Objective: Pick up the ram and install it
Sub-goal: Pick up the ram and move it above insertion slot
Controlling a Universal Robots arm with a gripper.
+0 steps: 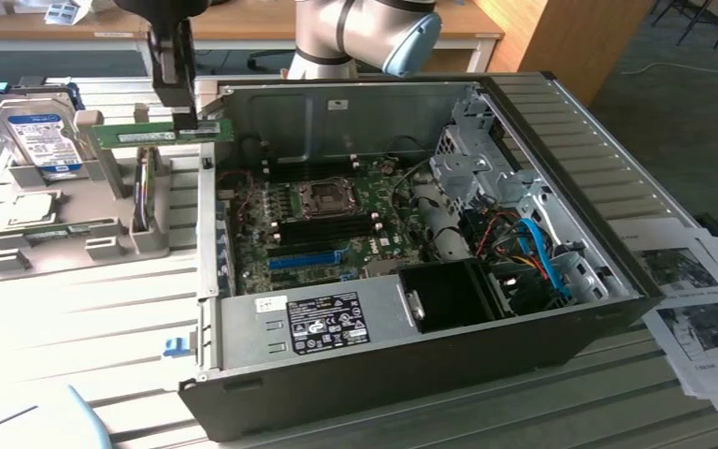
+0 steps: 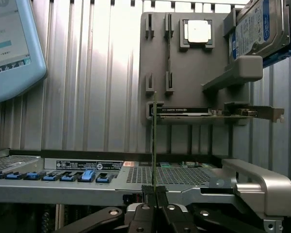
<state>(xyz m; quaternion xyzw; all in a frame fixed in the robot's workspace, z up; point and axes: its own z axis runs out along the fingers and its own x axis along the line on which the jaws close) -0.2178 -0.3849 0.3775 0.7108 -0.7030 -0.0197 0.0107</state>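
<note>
Pincer: gripper (image 1: 187, 120) almost closed, pinching the ram (image 1: 147, 134) by its upper edge, a little off mid-length.
Ram: in the air and level, clear above the grey holder (image 1: 60, 245), just outside the case (image 1: 396, 374) wall on the exterior view's left; not yet over the motherboard (image 1: 322, 210).
Risk, wall: probable knock of the ram's end against the case rim, caused by too little height on the way across.
Risk, grip: possible tilt or slip, caused by an off-centre pinch on so thin a board.
Risk, seating: possible jam or a half-seated stick, caused by coming down out of square with the slot; notch side too small to tell.
Exterior view: ram broadside, green with a white label; open case, motherboard, and a hard drive (image 1: 35, 136) standing in the holder.
Wrist view: ram (image 2: 154, 141) edge-on, a thin straight line rising from between the fingers (image 2: 148, 194), apparently upright in the grip; holder face-on beyond, carrying a square chip (image 2: 198, 31) and a card (image 2: 203, 112); a screen (image 2: 7, 43) nearby.
</note>
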